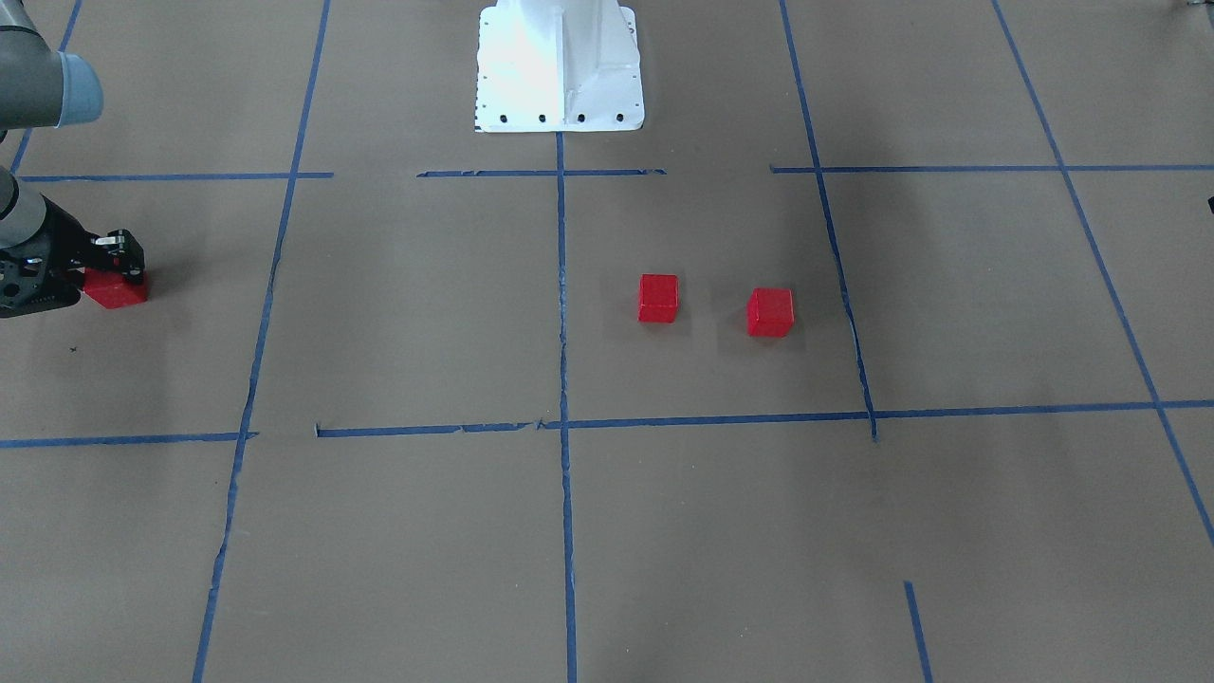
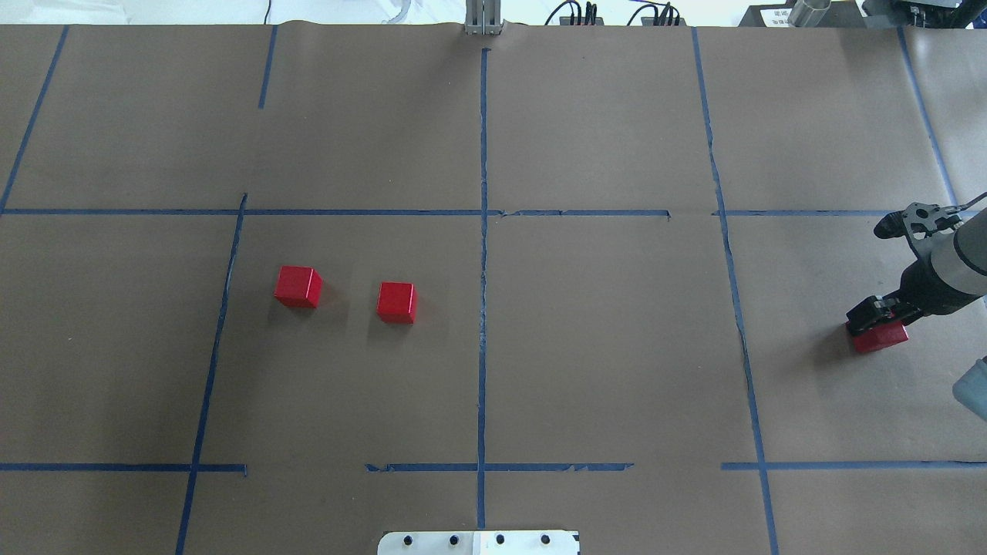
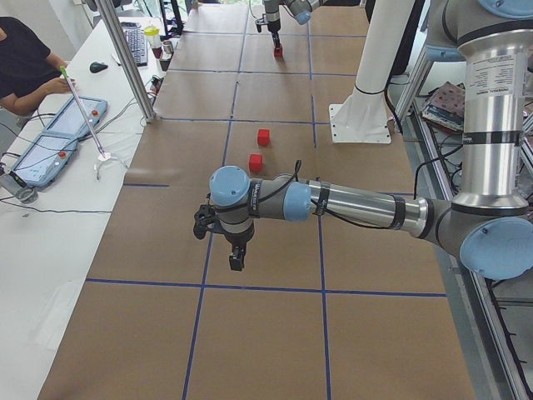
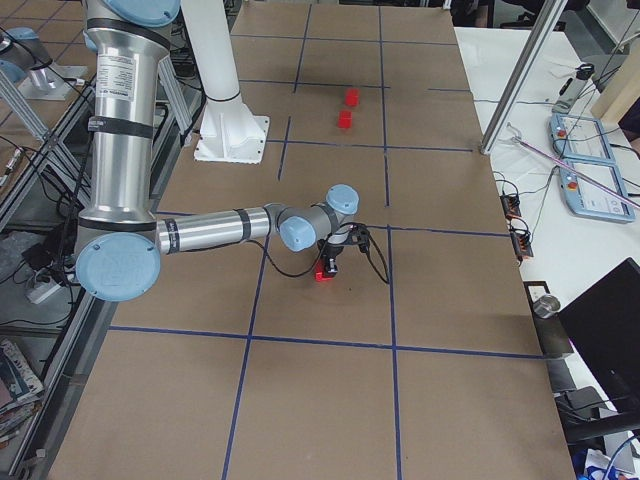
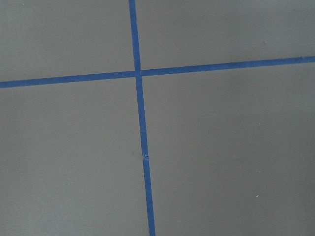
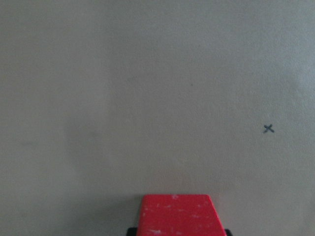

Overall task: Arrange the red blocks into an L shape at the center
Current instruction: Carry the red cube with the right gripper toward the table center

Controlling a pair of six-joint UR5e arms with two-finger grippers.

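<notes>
Looking along the paper-covered surface (image 2: 617, 116) from the robot's left end, the left end effector (image 3: 237, 257) is hanging nearest. It is pointing down over a blue tape crossing (image 5: 139, 73). I cannot tell whether its fingers are standing wide or narrow, since only this side view is showing them.

Beyond it, two cubes are sitting in the center (image 2: 540, 339), both in the half on the robot's left of the dividing blue tape line (image 2: 483, 308). The outer red cube (image 2: 298, 286) is lying near the cell's left border tape. The inner red cube (image 2: 397, 301) is lying between it and the dividing line. They are sitting apart, touching neither each other nor any tape.

Farthest off, well outside the center on the robot's right, the right end effector (image 1: 121, 273) is reaching down with its fingers closing around the third red cube (image 1: 116, 289), low at the paper. In the right wrist view that cube is filling the bottom edge, with a small pen-marked cross (image 6: 268, 129) ahead of it.
</notes>
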